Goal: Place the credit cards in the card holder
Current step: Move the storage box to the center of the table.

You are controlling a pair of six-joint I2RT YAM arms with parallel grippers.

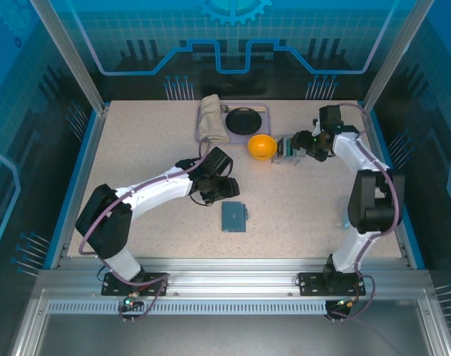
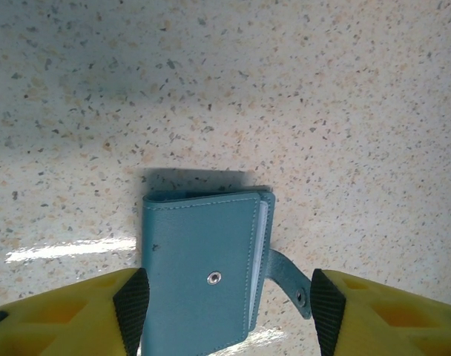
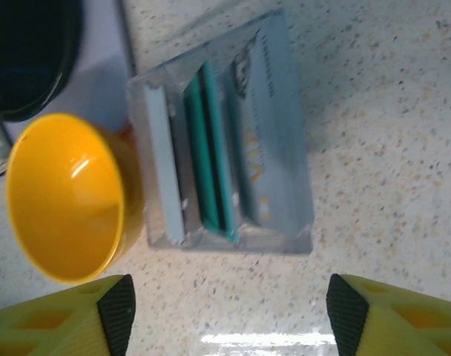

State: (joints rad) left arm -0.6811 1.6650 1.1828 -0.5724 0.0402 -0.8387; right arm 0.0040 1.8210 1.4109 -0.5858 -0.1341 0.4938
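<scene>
My left end effector (image 2: 229, 308) hangs open over the speckled beige surface (image 1: 151, 148). The folded blue card holder (image 2: 203, 267) lies near the surface's middle. My right end effector (image 3: 233, 315) is open at the far right, facing the credit cards (image 3: 211, 185), which stand in a clear case (image 3: 285, 222) beside a yellow bowl (image 3: 66, 196). Blue-lit walls (image 1: 33, 111) enclose us.

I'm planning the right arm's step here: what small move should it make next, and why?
Probably lower the right gripper and close its fingers on the green card. The fingers stand wide open above the clear case, where that card stands on edge, so it can be pinched. The yellow bowl sits close beside the case, so come down straight.
</scene>
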